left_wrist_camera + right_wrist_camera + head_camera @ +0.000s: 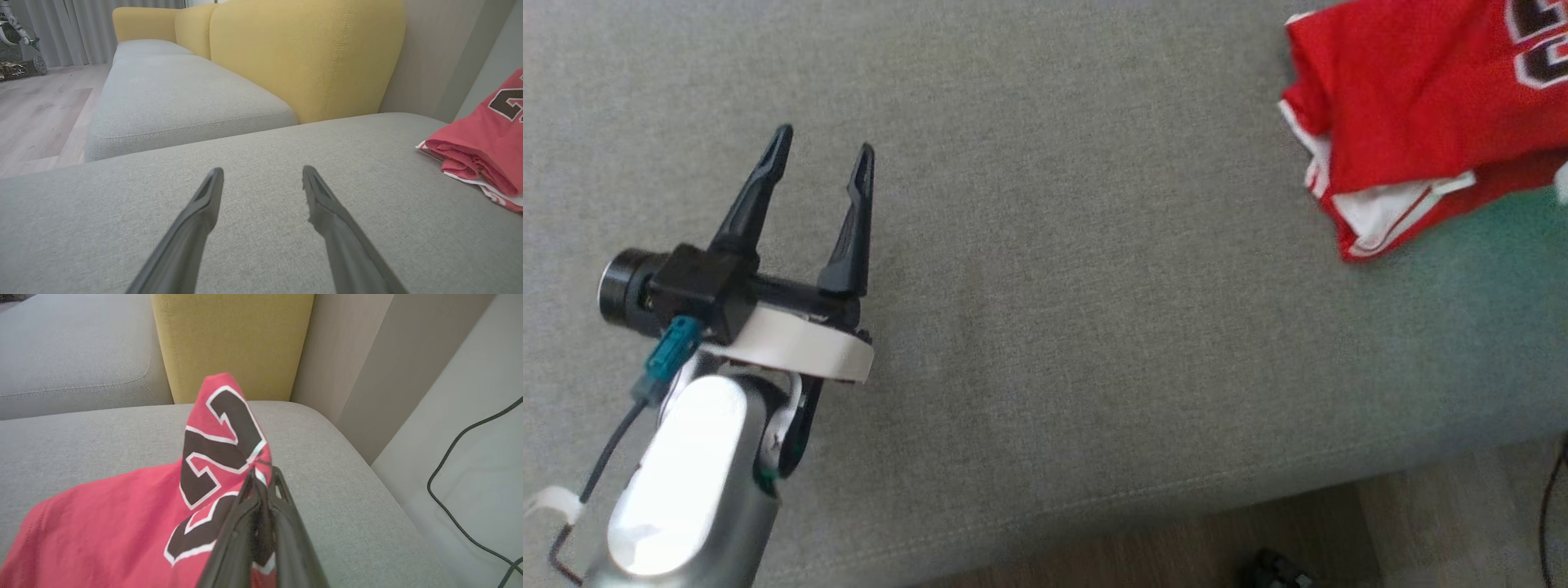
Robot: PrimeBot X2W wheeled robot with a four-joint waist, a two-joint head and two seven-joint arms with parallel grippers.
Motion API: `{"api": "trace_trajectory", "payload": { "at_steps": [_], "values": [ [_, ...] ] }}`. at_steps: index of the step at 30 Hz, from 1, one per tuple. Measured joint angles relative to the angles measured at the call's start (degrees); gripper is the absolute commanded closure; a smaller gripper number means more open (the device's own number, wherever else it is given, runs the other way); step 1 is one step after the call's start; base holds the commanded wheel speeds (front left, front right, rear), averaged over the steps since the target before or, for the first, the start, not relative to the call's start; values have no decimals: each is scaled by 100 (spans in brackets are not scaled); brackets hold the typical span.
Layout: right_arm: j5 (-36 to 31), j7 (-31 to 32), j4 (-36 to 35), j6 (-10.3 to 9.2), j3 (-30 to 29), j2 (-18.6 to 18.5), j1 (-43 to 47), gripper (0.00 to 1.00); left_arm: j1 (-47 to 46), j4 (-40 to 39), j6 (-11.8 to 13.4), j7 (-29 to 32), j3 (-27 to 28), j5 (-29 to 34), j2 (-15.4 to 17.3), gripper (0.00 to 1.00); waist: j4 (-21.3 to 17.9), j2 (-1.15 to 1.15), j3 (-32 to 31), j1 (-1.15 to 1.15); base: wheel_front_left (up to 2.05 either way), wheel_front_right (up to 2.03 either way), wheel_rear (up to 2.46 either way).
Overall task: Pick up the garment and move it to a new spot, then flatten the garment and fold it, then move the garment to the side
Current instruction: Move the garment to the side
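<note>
Garment (1421, 106), a red jersey, lies bunched in layers at the right end of the grey sofa cushion (1094, 327), near the yellow backrest (229, 343). Right end effector (263, 473) is clamped together on a pinch of fabric by the printed number, pulling it into a peak. Looks like a move step: lift enough that the layers clear the cushion, and go slow so the single pinch doesn't slip or unfold it. Left end effector (824, 143) has its fingers wide apart, holding nothing, over bare cushion well apart from the garment.
</note>
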Motion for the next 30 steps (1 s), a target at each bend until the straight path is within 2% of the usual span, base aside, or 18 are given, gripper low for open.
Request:
{"api": "trace_trajectory", "payload": {
  "at_steps": [13, 24, 25, 26, 28, 30],
  "values": [
    [-145, -265, 539, 0, -581, 13, -493, 100, -271, -40, -40, 31, -51, 2, 105, 0, -82, 0, 591, 0, 0, 0, 0],
    [-542, -453, 1522, 0, -728, 144, -1017, 100, -548, -60, -90, 93, -138, 49, 134, 0, -91, 0, 856, 0, 0, 0, 0],
    [-583, -466, 1630, 0, -795, 149, -1079, 98, -556, -59, -91, 93, -140, 49, 135, 0, -76, 0, 870, 0, 0, 0, 0],
    [-626, -482, 1729, 0, -857, 147, -1126, 74, -562, -58, -91, 93, -142, 49, 135, 0, -56, 0, 883, 0, 0, 0, 0],
    [-668, -577, 1892, 0, -975, 147, -1196, 0, -578, -49, -92, 93, -146, 46, 134, 0, -9, 0, 902, 0, 0, 0, 0],
    [-681, -680, 1986, 0, -1003, 152, -1206, 0, -591, -23, -91, 82, -142, 45, 135, 0, 29, 0, 894, 0, 0, 0, 0]
  ]
}}
